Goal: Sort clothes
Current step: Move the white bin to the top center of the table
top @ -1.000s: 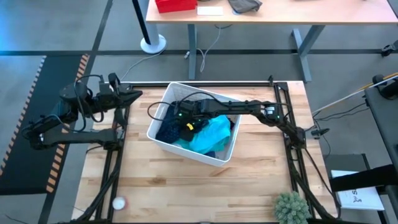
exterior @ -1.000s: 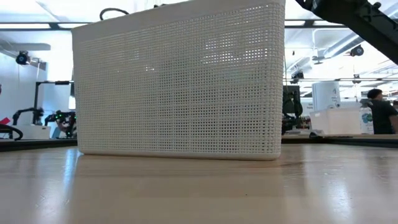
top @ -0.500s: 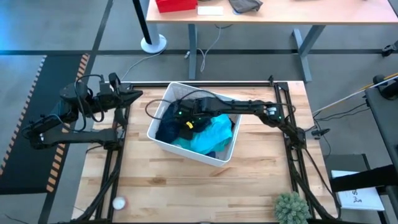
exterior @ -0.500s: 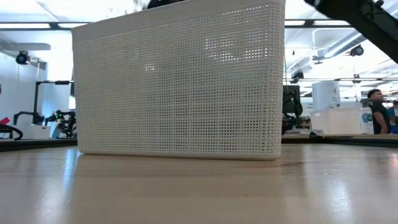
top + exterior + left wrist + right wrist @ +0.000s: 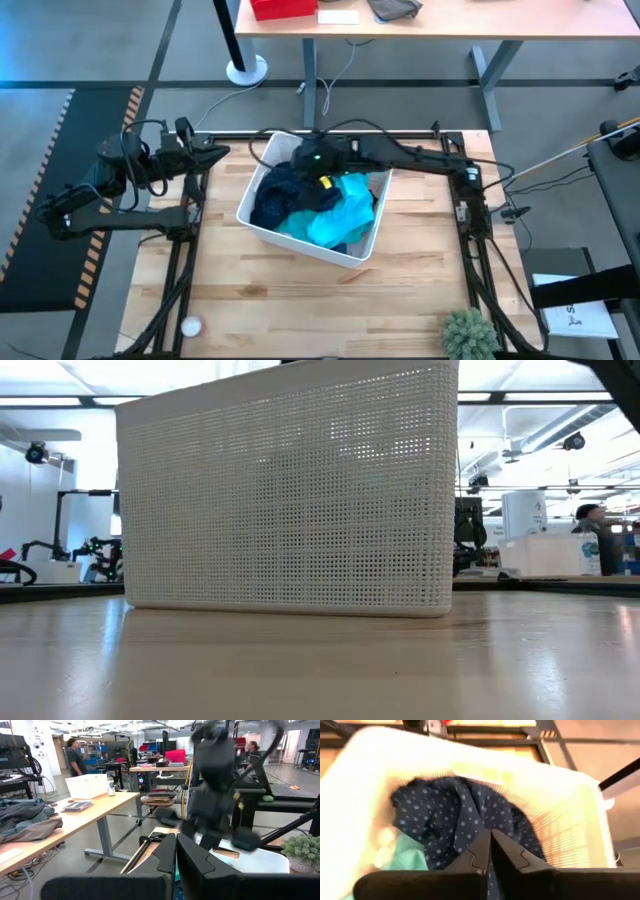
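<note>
A white plastic basket [image 5: 262,232] stands mid-table and fills the low view [image 5: 290,500]. In it lie a navy garment with small dots [image 5: 275,200] and a teal garment [image 5: 335,215]. My right gripper [image 5: 308,160] is over the basket's far side and is shut on the navy garment [image 5: 445,815]. My left gripper [image 5: 218,152] waits at the table's far left corner, shut and empty, as the left wrist view [image 5: 176,842] shows. My right gripper pinches a raised bunch of the navy dotted garment [image 5: 479,827] between its two fingers, which come from above and slant down into the basket. The cloth rises to the fingertips. The rest of it [image 5: 268,208] lies on the other clothes in the basket.
A small white ball [image 5: 188,326] lies at the near left corner and a small green plant [image 5: 470,335] at the near right. Bare wood [image 5: 330,310] lies between the basket and the near edge. A second table [image 5: 440,25] stands beyond the far edge.
My right gripper has gone up and toward the table's far edge, out of the middle of the basket. One part of the navy garment has been drawn up with it. The rest of the garment has stayed in the basket.
</note>
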Available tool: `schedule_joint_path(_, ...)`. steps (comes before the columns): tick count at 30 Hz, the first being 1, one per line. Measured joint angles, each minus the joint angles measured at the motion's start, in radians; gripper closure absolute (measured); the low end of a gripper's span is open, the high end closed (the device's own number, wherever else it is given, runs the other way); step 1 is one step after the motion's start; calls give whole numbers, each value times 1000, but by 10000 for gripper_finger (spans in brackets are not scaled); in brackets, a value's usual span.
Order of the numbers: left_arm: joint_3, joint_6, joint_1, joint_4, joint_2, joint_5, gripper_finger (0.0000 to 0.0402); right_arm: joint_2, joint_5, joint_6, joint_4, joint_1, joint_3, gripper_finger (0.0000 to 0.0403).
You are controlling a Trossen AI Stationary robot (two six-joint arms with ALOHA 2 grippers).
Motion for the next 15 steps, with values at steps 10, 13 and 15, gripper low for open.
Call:
schedule_joint_path(10, 0, 0, 0, 0, 6, 0, 402, -136, -186, 110, -132, 149, 2, 403)
schedule_joint_path(13, 0, -4, 0, 0, 11, 0, 402, -132, -247, 175, -209, 210, 1, 403)
schedule_joint_path(15, 0, -6, 0, 0, 15, 0, 402, -128, -290, 218, -278, 245, 0, 403)
